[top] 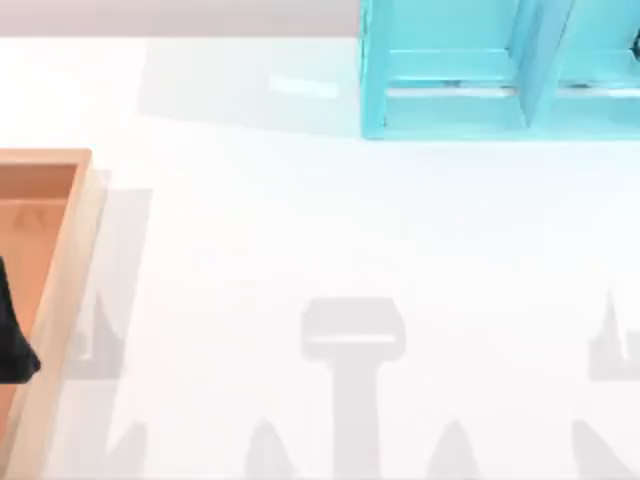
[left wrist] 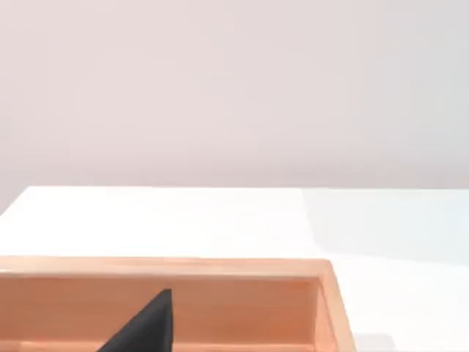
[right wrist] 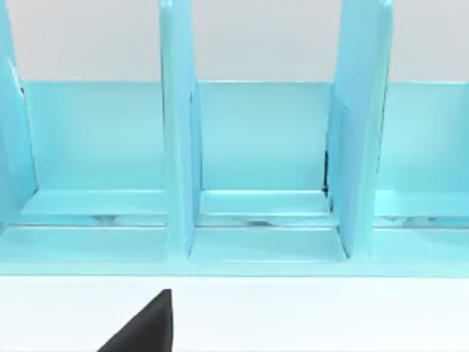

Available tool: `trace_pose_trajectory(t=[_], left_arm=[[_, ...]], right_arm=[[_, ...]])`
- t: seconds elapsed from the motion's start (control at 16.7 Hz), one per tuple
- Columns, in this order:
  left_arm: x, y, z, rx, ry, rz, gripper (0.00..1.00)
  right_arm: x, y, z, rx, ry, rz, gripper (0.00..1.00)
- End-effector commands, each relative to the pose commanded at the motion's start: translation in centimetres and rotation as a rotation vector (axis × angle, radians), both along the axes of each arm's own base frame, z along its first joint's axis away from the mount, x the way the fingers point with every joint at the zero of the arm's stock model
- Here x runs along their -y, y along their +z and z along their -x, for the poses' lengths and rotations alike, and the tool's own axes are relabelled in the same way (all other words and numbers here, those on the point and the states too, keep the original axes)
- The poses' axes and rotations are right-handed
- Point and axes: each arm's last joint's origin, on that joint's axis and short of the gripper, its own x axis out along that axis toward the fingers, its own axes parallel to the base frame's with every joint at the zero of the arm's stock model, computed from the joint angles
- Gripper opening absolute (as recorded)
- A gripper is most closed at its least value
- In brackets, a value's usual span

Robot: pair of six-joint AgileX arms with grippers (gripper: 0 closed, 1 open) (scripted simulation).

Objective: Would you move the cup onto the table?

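The cup is out of view. The glossy white table [top: 300, 230] spreads across the top view. At the table's left edge, a black part of my left gripper [top: 14, 345] hangs over the orange-brown wooden tray [top: 70, 260]. In the left wrist view the same gripper [left wrist: 146, 328] is above the tray's inside, near its far rim [left wrist: 168, 268]. A black part of my right gripper [right wrist: 146, 328] is over the white table [right wrist: 308, 315], facing the turquoise shelf unit [right wrist: 256, 161].
The turquoise shelf unit [top: 500, 70] stands at the back right of the table, its compartments open toward the front. The wooden tray has a raised rim along its right side [top: 85, 230]. Grey arm shadows lie along the front of the table.
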Motion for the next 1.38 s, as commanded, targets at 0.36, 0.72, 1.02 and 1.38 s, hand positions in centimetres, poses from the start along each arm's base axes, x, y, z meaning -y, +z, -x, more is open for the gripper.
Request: trace_pose_trajectory(t=[0.36, 0.72, 1.02, 1.38], left_arm=[[-0.2, 1.9, -0.1, -0.099, 0.021, -0.020, 1.00], [-1.2, 7.6, -3.2, -0.535, 0.056, -0.067, 1.00], [-3.1, 9.0, -9.7, -1.072, 0.044, -0.066, 1.00], [-5.8, 8.9, -16.4, -1.474, 0.003, -0.033, 1.00]], right_arm=[[0.0, 0.0, 0.0, 0.000, 0.000, 0.000, 1.00], [0.0, 0.0, 0.0, 0.000, 0.000, 0.000, 1.00], [0.0, 0.0, 0.0, 0.000, 0.000, 0.000, 1.00], [0.0, 0.0, 0.0, 0.000, 0.000, 0.000, 1.00]])
